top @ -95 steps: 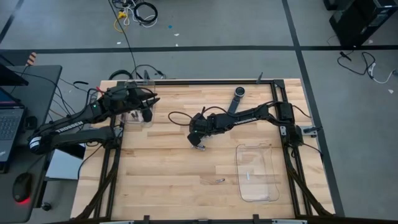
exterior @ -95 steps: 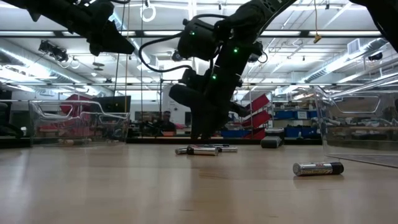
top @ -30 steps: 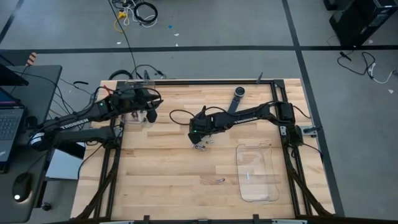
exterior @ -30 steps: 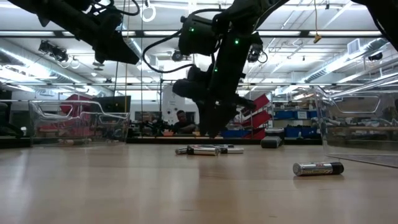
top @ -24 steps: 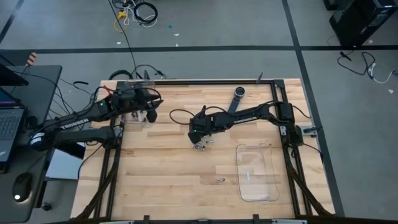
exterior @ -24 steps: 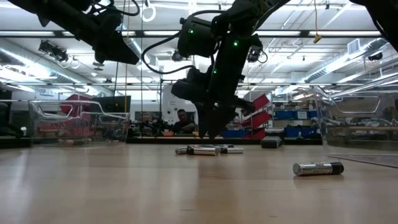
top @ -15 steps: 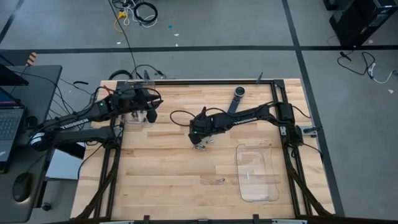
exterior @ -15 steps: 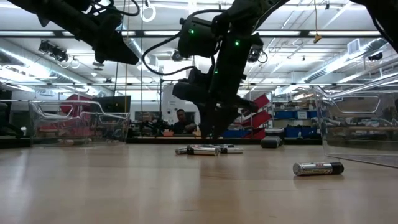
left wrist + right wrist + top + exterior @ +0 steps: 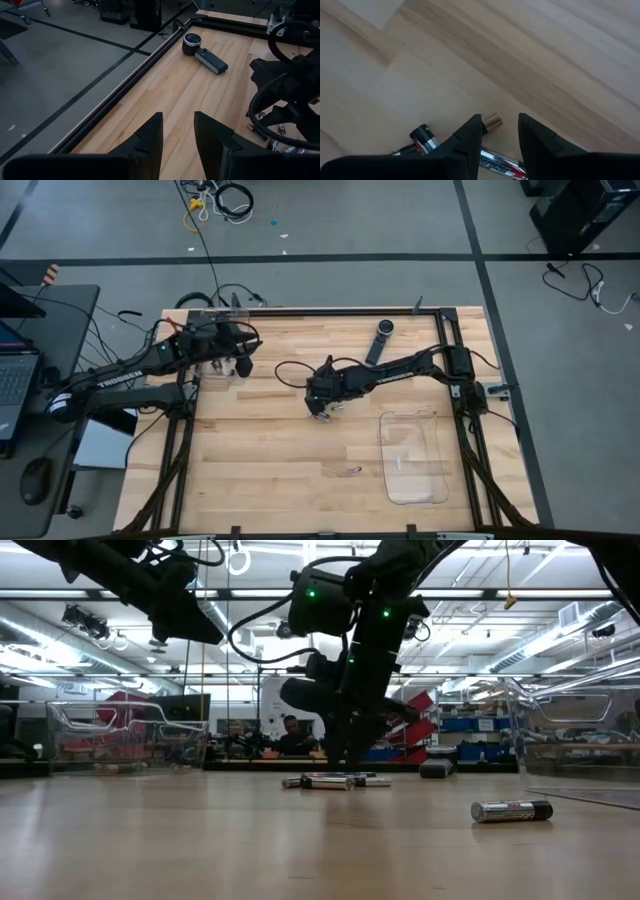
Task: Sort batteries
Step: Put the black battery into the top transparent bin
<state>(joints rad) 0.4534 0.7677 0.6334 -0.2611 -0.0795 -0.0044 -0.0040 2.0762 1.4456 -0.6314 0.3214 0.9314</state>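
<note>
Several silvery batteries [image 9: 323, 416] lie in a cluster mid-table; they also show in the low view [image 9: 332, 781]. My right gripper [image 9: 320, 406] points down just above them, open. In the right wrist view a silver battery [image 9: 498, 164] lies on the wood between the fingers [image 9: 470, 136], and another battery [image 9: 422, 135] lies beside them. I cannot tell whether the fingers touch it. One battery [image 9: 346, 471] lies apart toward the near edge [image 9: 511, 810]. My left gripper [image 9: 178, 134] is open and empty, raised over a clear box [image 9: 215, 368] at the far left.
A clear tray [image 9: 412, 458] sits at the near right with a battery [image 9: 399, 463] in it. A long black remote-like device [image 9: 380, 338] lies at the far edge; it also shows in the left wrist view [image 9: 204, 52]. Bare wood lies toward the near left.
My right gripper has edged slightly toward the table's right edge while staying over the battery cluster. One battery in the cluster has shifted slightly to the right; the others lie as before.
</note>
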